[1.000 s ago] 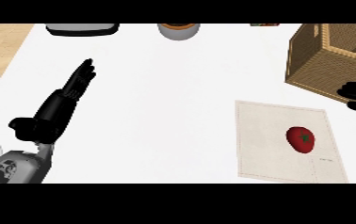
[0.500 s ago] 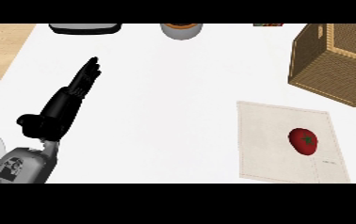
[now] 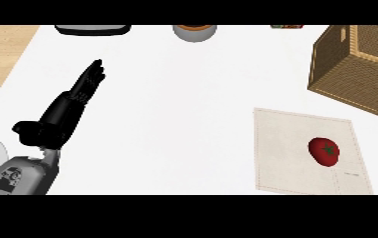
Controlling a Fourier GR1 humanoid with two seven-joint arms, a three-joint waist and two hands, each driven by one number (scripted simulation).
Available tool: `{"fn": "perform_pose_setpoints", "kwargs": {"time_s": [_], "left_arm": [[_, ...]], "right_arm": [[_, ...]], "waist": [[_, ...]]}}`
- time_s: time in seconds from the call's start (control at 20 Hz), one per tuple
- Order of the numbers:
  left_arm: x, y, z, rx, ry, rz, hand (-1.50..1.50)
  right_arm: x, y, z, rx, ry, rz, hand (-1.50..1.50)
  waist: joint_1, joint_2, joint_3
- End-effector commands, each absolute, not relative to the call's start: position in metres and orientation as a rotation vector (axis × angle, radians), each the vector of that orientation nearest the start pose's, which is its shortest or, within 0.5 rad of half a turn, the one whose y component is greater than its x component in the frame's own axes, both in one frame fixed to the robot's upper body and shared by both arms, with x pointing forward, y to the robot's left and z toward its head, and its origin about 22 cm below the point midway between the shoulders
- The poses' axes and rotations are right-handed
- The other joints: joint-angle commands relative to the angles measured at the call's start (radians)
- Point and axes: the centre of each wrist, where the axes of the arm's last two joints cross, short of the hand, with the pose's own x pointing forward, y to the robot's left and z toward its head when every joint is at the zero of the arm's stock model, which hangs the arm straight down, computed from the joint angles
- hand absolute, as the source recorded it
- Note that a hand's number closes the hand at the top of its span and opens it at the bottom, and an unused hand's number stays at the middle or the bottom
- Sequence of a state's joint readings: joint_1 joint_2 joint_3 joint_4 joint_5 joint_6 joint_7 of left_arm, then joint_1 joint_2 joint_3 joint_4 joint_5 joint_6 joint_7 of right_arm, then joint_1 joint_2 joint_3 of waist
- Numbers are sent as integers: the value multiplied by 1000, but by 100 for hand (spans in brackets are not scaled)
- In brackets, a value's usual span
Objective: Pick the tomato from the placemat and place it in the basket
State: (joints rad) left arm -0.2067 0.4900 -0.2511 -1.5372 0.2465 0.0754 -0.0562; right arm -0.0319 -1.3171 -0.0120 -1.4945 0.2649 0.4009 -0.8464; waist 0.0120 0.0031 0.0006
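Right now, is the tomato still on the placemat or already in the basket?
On the placemat. The tomato lies on the right part of the placemat, apart from the basket, and no hand touches it.

Black left robot hand (image 3: 63,113) with slim segmented fingers, rounded grey forearm (image 3: 26,174), small dark markings

white counter (image 3: 192,107) fills most of the view | wooden strip (image 3: 16,44) along its left edge | grey bowl (image 3: 195,32) with an orange-brown inside at the far edge, cut off | dark tray (image 3: 93,29) left of it, cut off | small red-green item (image 3: 286,26) at far right, unclear
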Motion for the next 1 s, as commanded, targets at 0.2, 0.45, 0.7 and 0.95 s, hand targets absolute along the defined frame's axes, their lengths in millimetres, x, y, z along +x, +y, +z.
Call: {"fn": "perform_pose_setpoints", "kwargs": {"time_s": [0.2,0.45,0.7,0.95], "left_arm": [[280,267,63,17,-1703,-412,0],[293,249,60,34,-1708,-408,0],[267,274,57,34,-1699,-394,0],[274,267,61,41,-1699,-374,0]], "right_arm": [[260,-443,168,-115,-1548,1663,-150],[269,-431,123,-81,-1580,1613,-150],[271,-426,85,-111,-1601,1647,-150],[272,-435,65,-112,-1602,1646,-150]], "waist": [[22,4,0],[5,3,0],[3,-2,0],[-5,-2,0]]}}
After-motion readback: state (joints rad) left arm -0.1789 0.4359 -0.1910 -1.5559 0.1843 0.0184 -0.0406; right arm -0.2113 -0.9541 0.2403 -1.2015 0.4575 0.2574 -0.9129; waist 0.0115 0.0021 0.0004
